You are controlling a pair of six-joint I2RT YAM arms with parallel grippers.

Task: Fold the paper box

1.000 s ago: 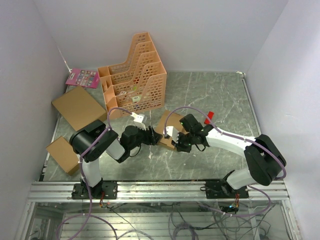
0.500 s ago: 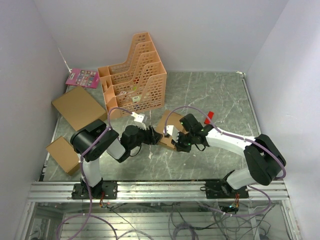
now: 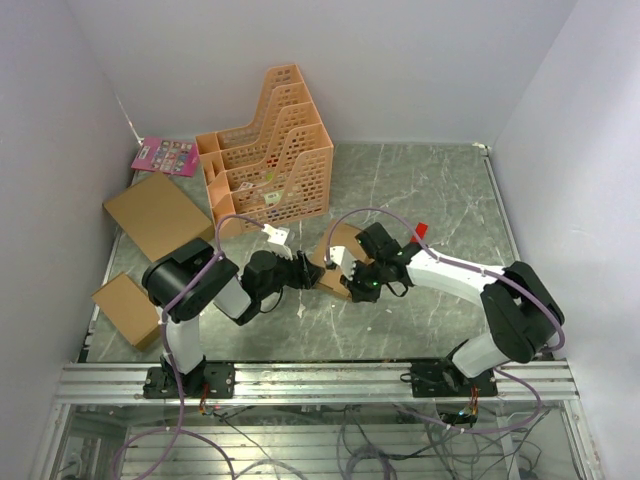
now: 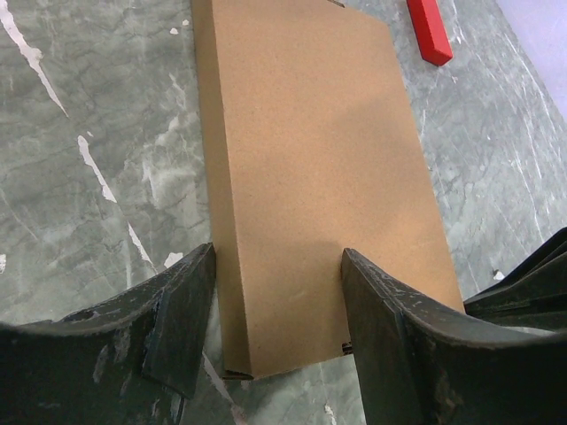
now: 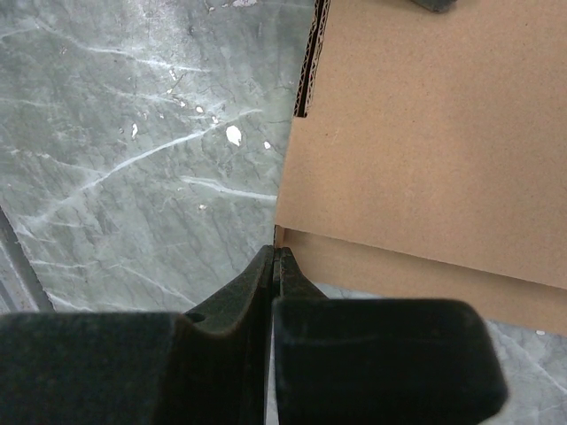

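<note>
At far left a small box (image 3: pixel 125 308) is lying near the table (image 3: pixel 440 190) edge, a flat box (image 3: pixel 158 215) is lying behind it and a pink card (image 3: pixel 165 155) is lying by the wall. The orange rack (image 3: pixel 268 150) is standing just right of them. The left claw (image 4: pixel 279 257) is pointing rightwards with its jaws spread wide, straddling the near end of the paper box (image 4: pixel 310 159); one finger (image 4: pixel 182 305) is sitting at the box's side edge (contact is too close to call). The paper box is lying flat at the table's middle, between both claws. The right claw (image 5: pixel 275 257) is holding its jaws clenched tight, its tips meeting the box's corner with nothing showing between them. A red block (image 4: pixel 430 31) is lying near the box's far end
</note>
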